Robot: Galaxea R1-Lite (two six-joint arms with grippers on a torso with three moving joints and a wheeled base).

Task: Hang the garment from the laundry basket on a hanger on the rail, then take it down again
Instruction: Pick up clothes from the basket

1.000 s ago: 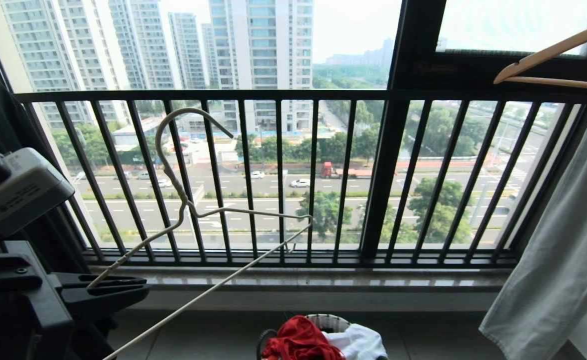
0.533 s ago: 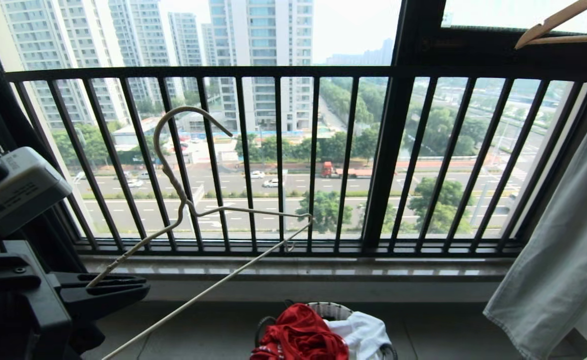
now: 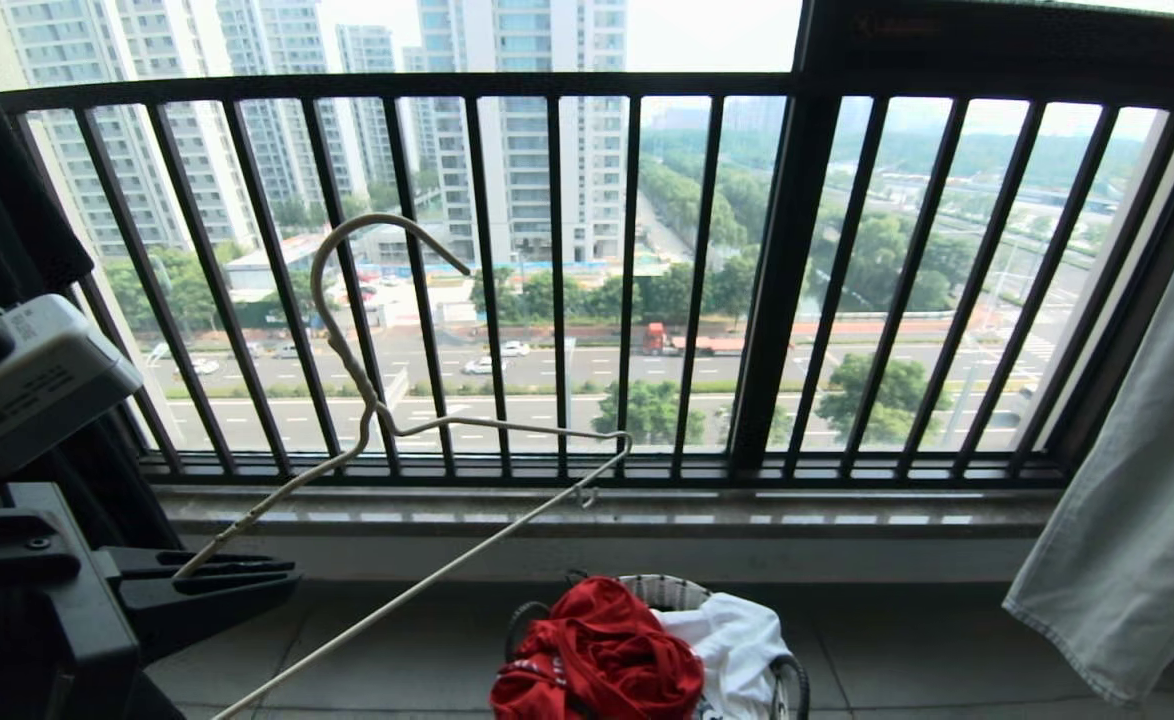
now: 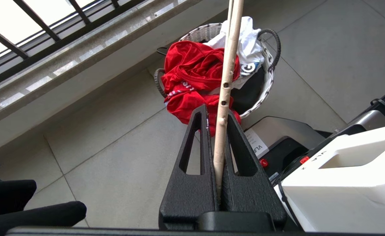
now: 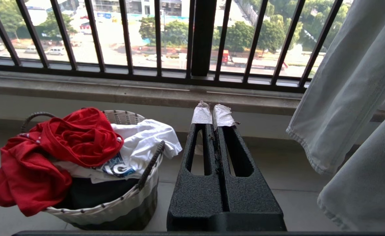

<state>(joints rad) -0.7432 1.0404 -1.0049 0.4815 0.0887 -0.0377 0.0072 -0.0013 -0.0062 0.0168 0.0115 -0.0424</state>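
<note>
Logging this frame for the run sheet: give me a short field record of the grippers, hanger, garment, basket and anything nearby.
left gripper: shut on the hanger, at the left edge of the head view
hanger: cream wire, gripped at one shoulder end, hook pointing up in front of the window railing
right gripper: shut, empty, pointing toward the sill
garment: red, crumpled, draped over the basket's rim
laundry basket: on the tiled floor below the sill, also holds a white shirt
grey-green cloth: hangs at the right
rail: not in view

Garment (image 3: 597,655) in laundry basket (image 3: 667,592), below railing (image 3: 557,280).
</note>
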